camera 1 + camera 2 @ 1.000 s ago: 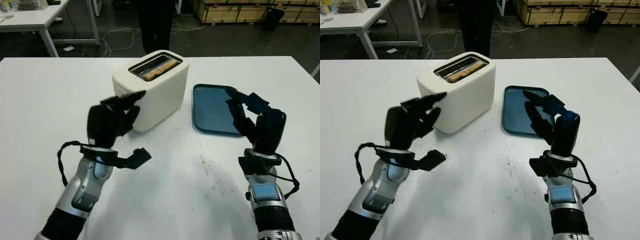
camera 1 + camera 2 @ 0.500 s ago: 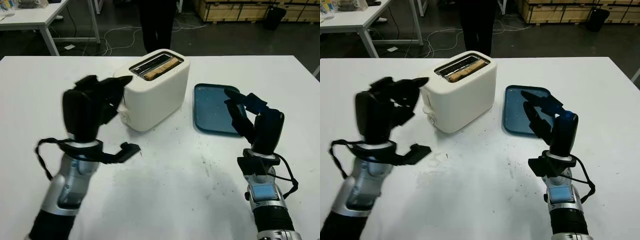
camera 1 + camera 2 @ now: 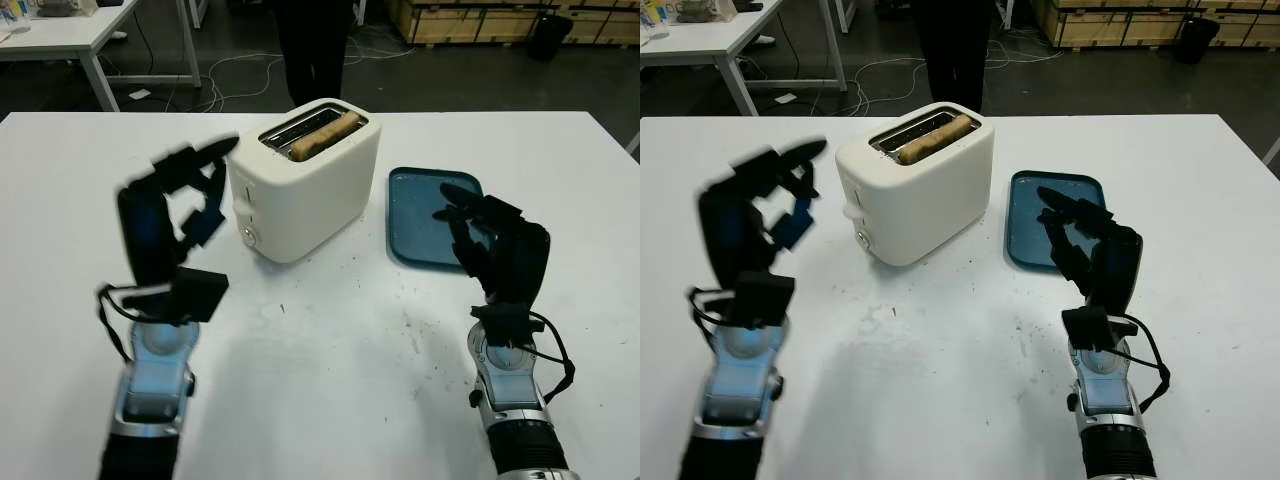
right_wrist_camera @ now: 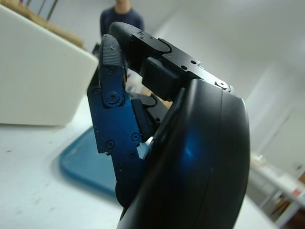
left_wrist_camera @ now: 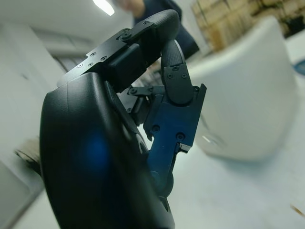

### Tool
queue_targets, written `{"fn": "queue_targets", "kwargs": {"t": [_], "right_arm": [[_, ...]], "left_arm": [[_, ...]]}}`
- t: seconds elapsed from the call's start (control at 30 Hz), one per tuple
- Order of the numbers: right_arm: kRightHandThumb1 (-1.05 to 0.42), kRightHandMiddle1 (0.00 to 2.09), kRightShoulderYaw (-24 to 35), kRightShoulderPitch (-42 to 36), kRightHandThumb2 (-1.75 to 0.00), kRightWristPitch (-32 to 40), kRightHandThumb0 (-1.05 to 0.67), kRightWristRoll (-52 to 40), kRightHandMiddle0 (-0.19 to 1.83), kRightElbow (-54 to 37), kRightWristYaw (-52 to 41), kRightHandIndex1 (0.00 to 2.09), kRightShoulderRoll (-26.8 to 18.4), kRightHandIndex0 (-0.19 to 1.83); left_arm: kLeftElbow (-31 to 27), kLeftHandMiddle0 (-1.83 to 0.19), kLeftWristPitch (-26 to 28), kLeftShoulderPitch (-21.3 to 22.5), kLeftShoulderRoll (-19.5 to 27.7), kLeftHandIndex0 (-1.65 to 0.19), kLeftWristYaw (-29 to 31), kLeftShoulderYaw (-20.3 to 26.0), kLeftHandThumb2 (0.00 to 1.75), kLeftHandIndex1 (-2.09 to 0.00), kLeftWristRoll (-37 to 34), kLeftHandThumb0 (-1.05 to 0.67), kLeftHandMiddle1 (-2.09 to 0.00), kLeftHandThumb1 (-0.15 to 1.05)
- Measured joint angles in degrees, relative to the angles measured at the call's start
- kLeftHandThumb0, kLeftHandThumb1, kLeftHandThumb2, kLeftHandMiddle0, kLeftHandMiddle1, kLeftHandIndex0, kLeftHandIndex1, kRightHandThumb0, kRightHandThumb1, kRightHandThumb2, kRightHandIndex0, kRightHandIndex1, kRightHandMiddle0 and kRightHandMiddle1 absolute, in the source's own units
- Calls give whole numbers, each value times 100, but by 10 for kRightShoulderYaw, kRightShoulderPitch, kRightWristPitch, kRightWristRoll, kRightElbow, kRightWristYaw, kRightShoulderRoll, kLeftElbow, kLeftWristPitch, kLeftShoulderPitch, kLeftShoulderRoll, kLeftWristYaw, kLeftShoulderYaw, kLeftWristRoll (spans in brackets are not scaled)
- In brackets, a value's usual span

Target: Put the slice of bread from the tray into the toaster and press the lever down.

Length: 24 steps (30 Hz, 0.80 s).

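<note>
Pressing the lever is the step in hand, by my read: bread slice [image 3: 322,135] already sits in the toaster [image 3: 305,180] slot, top edge poking above the rim, and the blue tray [image 3: 425,222] beside it has nothing on it.

Left robot hand [image 3: 175,205] is raised above the white surface [image 3: 330,350], just left of the toaster's near end, fingertips pointing toward its upper corner, not touching. It holds nothing; fingers partly bent, so I'd call it open. Left wrist view shows the toaster body close behind the fingers [image 5: 174,71].

Right robot hand [image 3: 490,245] is up near the tray's near edge, apart from the toaster, also holding nothing. Still moving slightly.

Lever [image 3: 238,206]: small pale tab on the toaster's near end face, above a round knob [image 3: 246,236]. Can't tell for sure if it's up or already down, but the bread sat lower before and is rising, which suggests it was pressed and is coming back up.

Next move, imo: bring left fingertips in over the tab, then push straight down along the slot until it latches. Needs good alignment, tab is small and same colour as the body. Toaster isn't held, so an off-axis push could slide or tip it on the surface; keep the force vertical. Right hand could brace the far side if needed.

Person standing behind the surface, legs [image 3: 312,45] visible, not involved.
</note>
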<state>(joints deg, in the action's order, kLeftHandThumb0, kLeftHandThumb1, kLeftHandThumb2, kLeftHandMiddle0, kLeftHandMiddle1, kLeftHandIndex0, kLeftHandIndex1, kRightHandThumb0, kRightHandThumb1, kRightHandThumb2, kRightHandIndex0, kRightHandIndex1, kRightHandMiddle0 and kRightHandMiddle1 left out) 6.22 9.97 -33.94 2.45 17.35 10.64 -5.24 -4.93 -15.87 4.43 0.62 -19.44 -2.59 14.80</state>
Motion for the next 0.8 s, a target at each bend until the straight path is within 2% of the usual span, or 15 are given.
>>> {"fn": "queue_targets", "kwargs": {"t": [0.1, 0.17, 0.67, 0.7, 0.8], "right_arm": [[-92, 1, 10, 2, -25, 9, -47, -11, 113, 0, -2, 98, 3, 83], [-92, 1, 17, 5, -25, 14, -48, -9, 114, 0, 7, 95, 3, 85], [-92, 1, 23, 3, -26, 27, -52, 18, 115, -14, 18, 91, 7, 85], [-92, 1, 22, 3, -26, 27, -51, 25, 115, -16, 21, 90, 7, 86], [-92, 0, 22, 2, -26, 27, -51, 31, 115, -17, 23, 89, 7, 86]], "left_arm": [[40, -70, -9, -5, -16, -43, -12, -4, 41, -163, 12, -35, -174, 92], [56, -75, -14, -6, -24, -43, -18, -5, 41, -172, 13, -36, -174, 92], [76, -77, -27, -7, -33, -42, -30, -14, 40, -174, 27, -37, -175, 92], [75, -77, -27, -6, -29, -45, -38, -13, 38, -169, 44, -37, -175, 92], [52, -85, -27, -6, -1, -68, -48, -7, 33, -124, 102, -32, -175, 92]]}}
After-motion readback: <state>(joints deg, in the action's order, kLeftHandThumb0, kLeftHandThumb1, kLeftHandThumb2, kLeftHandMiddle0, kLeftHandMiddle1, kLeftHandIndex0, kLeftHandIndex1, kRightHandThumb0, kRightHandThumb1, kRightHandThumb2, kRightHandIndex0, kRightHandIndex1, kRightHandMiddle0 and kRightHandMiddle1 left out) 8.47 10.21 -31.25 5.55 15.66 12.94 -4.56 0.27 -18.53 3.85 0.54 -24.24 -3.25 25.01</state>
